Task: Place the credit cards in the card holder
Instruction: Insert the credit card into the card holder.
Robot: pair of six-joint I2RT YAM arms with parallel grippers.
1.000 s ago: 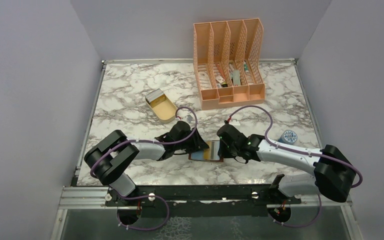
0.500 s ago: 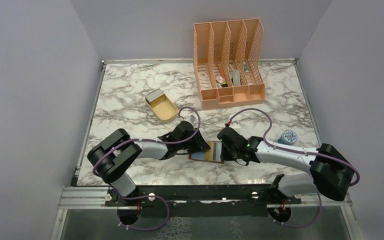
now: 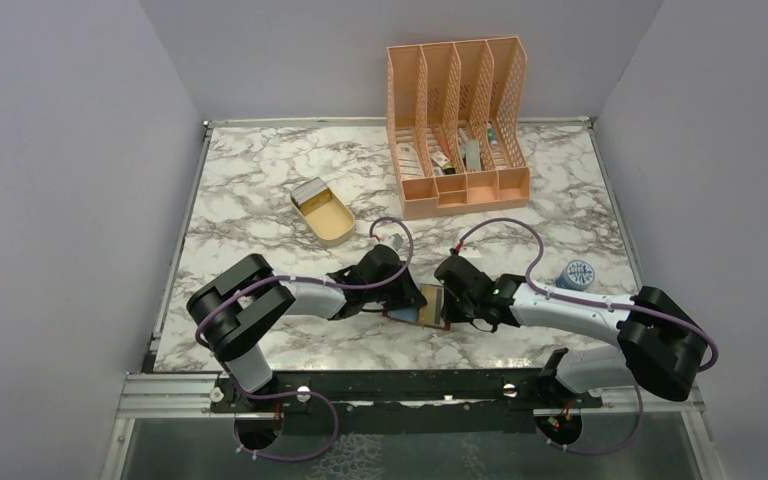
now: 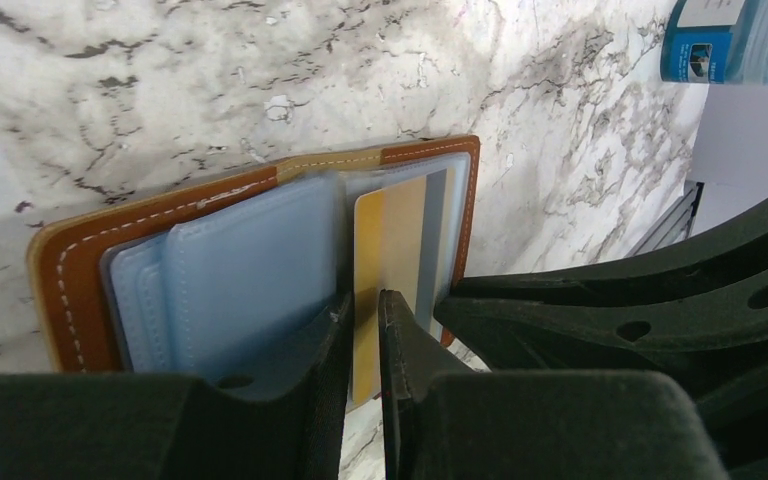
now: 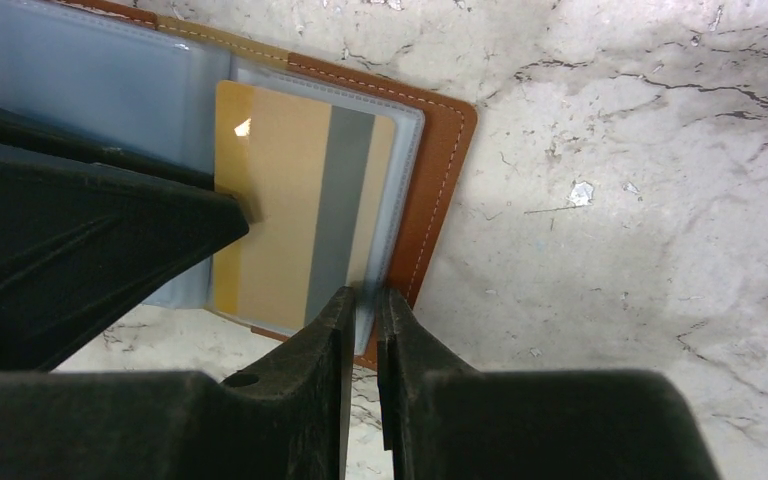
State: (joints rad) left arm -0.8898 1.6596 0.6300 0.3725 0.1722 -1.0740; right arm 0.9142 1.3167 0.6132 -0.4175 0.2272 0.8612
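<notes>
Top camera looks down from behind; both wrist cameras closely share the card holder [image 5: 447, 150].

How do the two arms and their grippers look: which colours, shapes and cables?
Both the left arm and the right arm have silver-grey links between bulky black joints, and a purple cable loops along each. The left gripper and right gripper are matt black, with flat tapering fingers that carry small round holes.

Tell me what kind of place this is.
Probably a robot test cell staged as a desk: plain grey walls box in a marble-patterned tabletop, the left arm and right arm are bolted to a metal rail at its edge, and a peach file organiser stands at the back.
</notes>
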